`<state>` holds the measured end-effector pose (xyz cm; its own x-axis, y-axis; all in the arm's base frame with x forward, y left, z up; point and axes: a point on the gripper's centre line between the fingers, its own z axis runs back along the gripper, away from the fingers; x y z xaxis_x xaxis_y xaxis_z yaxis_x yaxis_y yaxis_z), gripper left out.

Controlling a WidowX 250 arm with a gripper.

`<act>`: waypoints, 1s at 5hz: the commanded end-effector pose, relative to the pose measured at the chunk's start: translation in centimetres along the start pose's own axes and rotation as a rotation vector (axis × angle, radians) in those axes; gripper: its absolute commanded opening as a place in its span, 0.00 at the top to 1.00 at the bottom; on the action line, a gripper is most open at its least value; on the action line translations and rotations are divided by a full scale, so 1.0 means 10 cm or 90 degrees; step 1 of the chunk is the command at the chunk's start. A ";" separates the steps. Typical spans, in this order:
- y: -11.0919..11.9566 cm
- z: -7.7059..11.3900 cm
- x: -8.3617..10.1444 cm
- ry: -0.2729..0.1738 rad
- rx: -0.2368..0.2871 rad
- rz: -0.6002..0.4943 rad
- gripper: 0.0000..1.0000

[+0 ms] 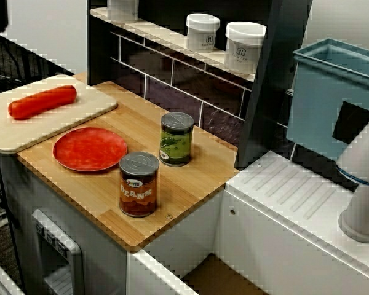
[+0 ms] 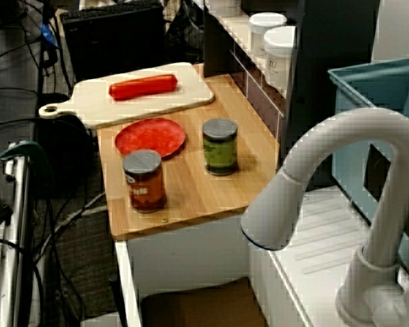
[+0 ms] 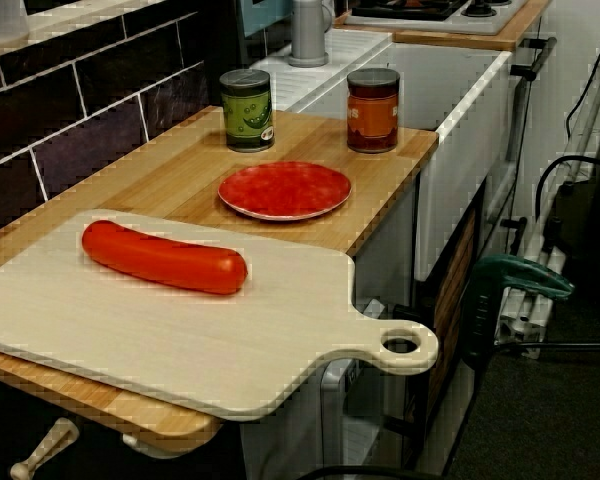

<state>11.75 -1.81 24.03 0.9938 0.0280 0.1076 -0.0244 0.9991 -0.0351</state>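
Fingers: out of shot in all three views, so there's no telling how wide they stand or whether they carry anything.
Arm: nowhere in frame either, so its pose can't be read. No link or wrist shows over the worktop (image 3: 180,165).
Step in hand: by my reading, nothing is under way, as every item sits alone and untouched.
Nearest, from the board end: the pale cutting board (image 3: 180,340) fills the foreground. Its handle, with the hole, juts past the worktop's front edge.
On the board: a red sausage (image 3: 165,258) lies flat toward the wall side, well away from the handle.
Next back: the red plate (image 3: 285,190) is bare and sits on the wood just beside the board, not touching it.
Behind the plate: two upright tins with lids on. The green can (image 3: 246,110) is nearer the tiled wall and the beans can (image 3: 372,110) nearer the front edge. They stand apart from each other and near the plate without touching it.
Handling, a judgement: the tins stand close enough that a grasp on one calls for care around the other. The sausage looks round and liable to roll.
Farther: the white sink unit, with the grey tap (image 2: 341,146) arching over it in the view over the tap.
Farthest: a hob (image 3: 420,10) at the top of the board-end view.
Up the wall, from the sink side: white tubs (image 1: 203,32) on the shelf, and a blue bin (image 1: 332,98) off to the right.
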 end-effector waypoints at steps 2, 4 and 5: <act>0.20 -0.17 0.19 -0.030 -0.019 0.027 0.00; 0.70 -0.27 0.62 -0.051 0.020 0.061 0.00; 0.97 -0.41 0.86 -0.055 0.058 0.055 0.00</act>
<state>20.39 7.67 19.30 0.9817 0.1169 0.1504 -0.1225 0.9921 0.0284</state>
